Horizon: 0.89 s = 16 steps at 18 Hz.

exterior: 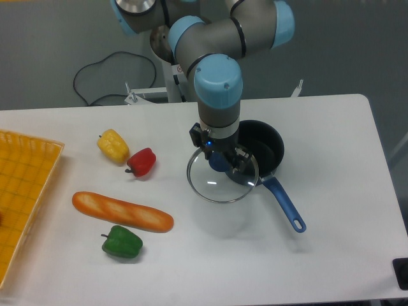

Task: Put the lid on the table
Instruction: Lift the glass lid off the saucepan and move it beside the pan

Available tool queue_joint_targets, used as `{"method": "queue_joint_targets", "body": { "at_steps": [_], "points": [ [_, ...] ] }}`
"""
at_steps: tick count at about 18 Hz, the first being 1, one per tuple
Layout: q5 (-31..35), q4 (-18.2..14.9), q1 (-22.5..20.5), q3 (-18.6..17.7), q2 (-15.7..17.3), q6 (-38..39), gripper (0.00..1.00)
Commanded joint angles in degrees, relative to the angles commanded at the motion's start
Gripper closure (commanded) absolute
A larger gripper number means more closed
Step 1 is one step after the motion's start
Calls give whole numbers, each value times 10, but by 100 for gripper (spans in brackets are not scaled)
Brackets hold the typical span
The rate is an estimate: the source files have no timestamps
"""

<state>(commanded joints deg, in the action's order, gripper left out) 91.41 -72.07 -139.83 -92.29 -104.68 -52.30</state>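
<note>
From my single fixed camera I see the tool (221, 160) pointing straight down, closed on the small blue knob at the centre of the lid (222, 178). The wrist above blocks most of the fingers, so I read the grip mainly from the lid hanging level under it; the contact itself is hard to make out. The lid is raised off the worktop (331, 255), its right edge overlapping the left rim of the dark pot (260, 151), the rest of it over bare white surface. A faint shadow lies on the worktop below and in front of it. Because the glass is clear, only the thin silver rim and a few reflections mark its outline.

The pot sits behind and to the right of the lid, its interior partly hidden by the arm; its blue handle runs toward the near right. To the left, well apart from the lid, lie a yellow pepper (113, 145) and a red pepper (141, 162) that look to be touching, a bread loaf (122, 211) nearer me, and a green pepper (122, 242) just beside the loaf's near side. The yellow tray (25, 197) is cut off by the left edge. A dark object (401, 273) at the lower right corner is cropped too much to identify.
</note>
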Motion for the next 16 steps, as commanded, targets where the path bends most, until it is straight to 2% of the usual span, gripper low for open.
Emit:
{"method": "queue_joint_targets", "body": {
  "at_steps": [10, 16],
  "points": [
    [-2, 1, 21, 14, -28, 111, 52],
    [-11, 25, 31, 14, -45, 163, 52]
  ]
}}
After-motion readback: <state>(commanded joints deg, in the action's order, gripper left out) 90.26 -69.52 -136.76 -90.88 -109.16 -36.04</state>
